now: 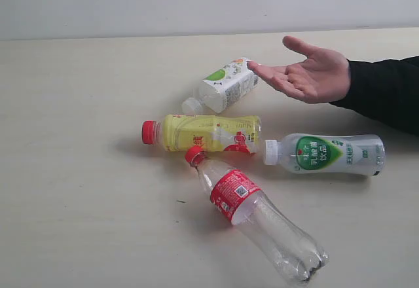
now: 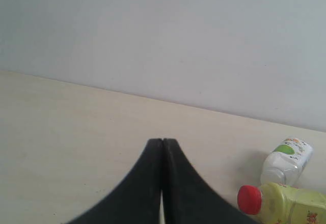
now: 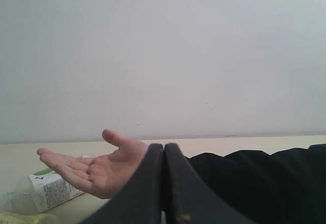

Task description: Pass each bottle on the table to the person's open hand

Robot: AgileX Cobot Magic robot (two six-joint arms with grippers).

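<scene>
Several bottles lie on their sides on the beige table (image 1: pixel 78 137). A squarish white bottle with a green leaf (image 1: pixel 226 86) lies farthest back, just left of the person's open hand (image 1: pixel 308 73). A yellow bottle with a red cap (image 1: pixel 203 133) lies in the middle. A clear bottle with a green-white label (image 1: pixel 324 153) lies to its right, and a clear bottle with a red label (image 1: pixel 252 213) lies nearest the front. Neither gripper shows in the exterior view. My left gripper (image 2: pixel 163 141) is shut and empty, left of the yellow bottle (image 2: pixel 285 203). My right gripper (image 3: pixel 164 145) is shut and empty, with the hand (image 3: pixel 94 165) beyond it.
The person's arm in a black sleeve (image 1: pixel 386 91) reaches in from the right edge above the table. A pale wall (image 1: pixel 196 0) runs behind the table's far edge. The red-label bottle's base lies close to the front edge.
</scene>
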